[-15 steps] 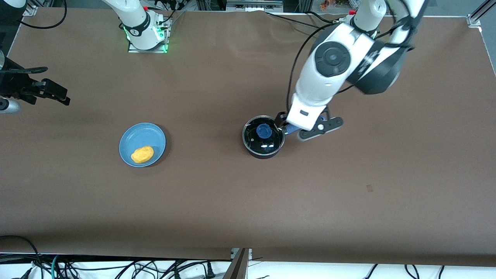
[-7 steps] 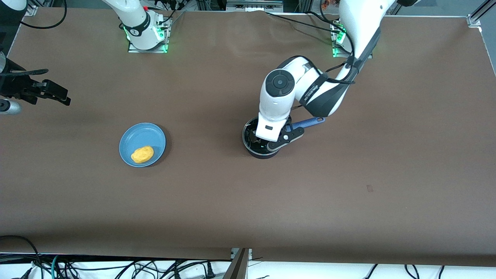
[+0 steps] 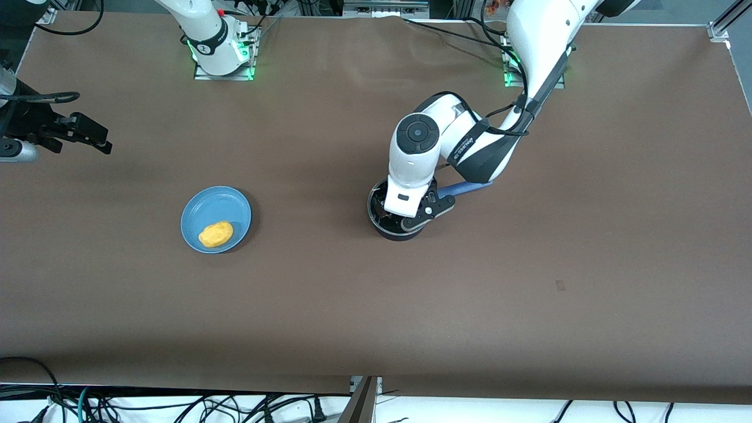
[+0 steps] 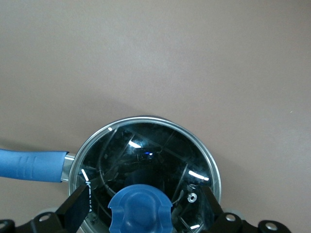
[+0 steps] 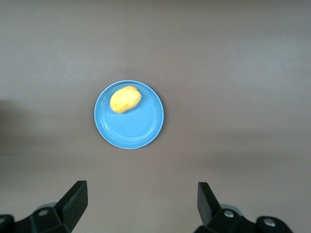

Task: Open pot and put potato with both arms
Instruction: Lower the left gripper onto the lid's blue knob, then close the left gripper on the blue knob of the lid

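Left gripper over the lidded pot, fingers spread either side of the lid's blue knob.

The pot sits mid-surface, glass lid on. The potato lies on a blue plate toward the right arm's end. The right gripper waits, fingers spread, high up and off to one side of the plate. No writing is readable.

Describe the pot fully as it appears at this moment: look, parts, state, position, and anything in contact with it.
The pot is a small round black saucepan standing upright on the brown table, toward the left arm's end from the plate. A long blue handle juts sideways. Its glass lid, metal-rimmed with a blue knob, is still on. The left gripper hangs open, its fingers either side of the knob; contact cannot be told.
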Robot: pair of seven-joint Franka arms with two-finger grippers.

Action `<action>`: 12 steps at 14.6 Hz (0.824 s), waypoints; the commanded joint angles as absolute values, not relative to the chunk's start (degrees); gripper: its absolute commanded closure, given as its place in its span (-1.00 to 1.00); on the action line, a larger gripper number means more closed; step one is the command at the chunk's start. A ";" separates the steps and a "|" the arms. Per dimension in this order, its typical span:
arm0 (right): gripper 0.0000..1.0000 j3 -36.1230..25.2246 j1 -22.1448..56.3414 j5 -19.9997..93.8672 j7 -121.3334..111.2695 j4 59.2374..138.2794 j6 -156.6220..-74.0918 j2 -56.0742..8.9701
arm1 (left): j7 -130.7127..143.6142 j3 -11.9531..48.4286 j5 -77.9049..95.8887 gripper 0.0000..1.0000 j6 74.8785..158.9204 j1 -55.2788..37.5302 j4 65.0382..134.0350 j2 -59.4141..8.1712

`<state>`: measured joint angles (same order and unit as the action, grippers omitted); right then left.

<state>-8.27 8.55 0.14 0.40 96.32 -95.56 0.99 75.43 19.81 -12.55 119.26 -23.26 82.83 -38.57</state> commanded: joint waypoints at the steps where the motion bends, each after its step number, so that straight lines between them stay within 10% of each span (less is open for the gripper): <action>1: -1.00 -6.77 8.79 -1.49 0.44 97.56 -96.85 2.11 | 76.64 19.51 -13.63 -0.99 119.44 -24.26 82.35 -39.81; 12: -1.00 -6.15 8.79 -2.11 0.35 96.51 -97.03 1.50 | 79.10 19.51 -10.20 -0.94 121.03 -24.26 82.44 -41.22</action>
